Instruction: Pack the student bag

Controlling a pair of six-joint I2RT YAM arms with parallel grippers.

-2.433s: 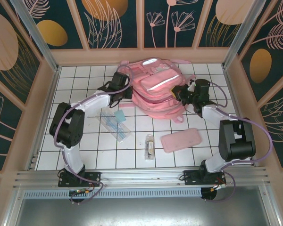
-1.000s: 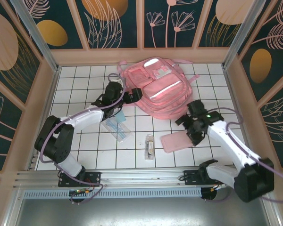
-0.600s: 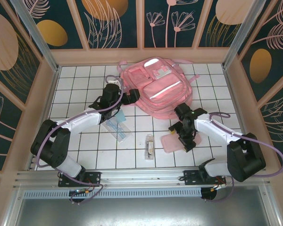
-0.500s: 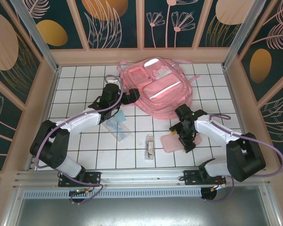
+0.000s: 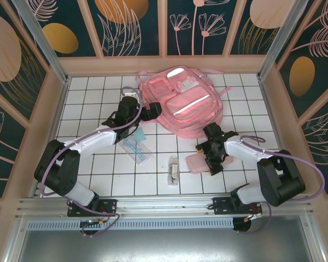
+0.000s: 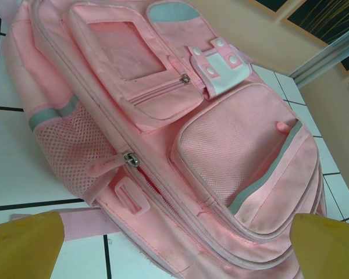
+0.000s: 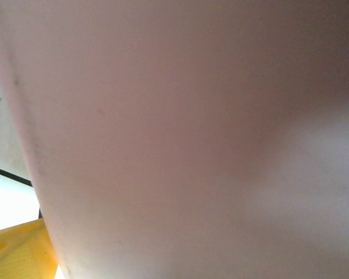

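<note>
The student bag [image 5: 181, 102], a large pink backpack, lies flat on the white tiled table at the back centre. My left gripper [image 5: 151, 113] hovers open at its lower left edge. In the left wrist view the bag [image 6: 180, 122] spreads across the frame between my two yellow fingertips [image 6: 23, 247], and a metal zipper pull [image 6: 128, 158] sits beside a slightly parted zip. My right gripper [image 5: 212, 159] is down over a flat pink pencil case [image 5: 192, 162]. Up close the case [image 7: 180, 133] is pressed near the lens, with one yellow fingertip [image 7: 14, 253] at its left side and the jaws wide.
A clear packet with blue contents [image 5: 135, 144] lies left of centre, under my left forearm. A small clear packet [image 5: 173, 170] lies near the front centre. Wooden walls [image 5: 164, 64] close in the table on three sides.
My right arm moved toward the front and down onto the pink pencil case, now covering most of it. My left gripper stayed at the bag's lower left edge.
</note>
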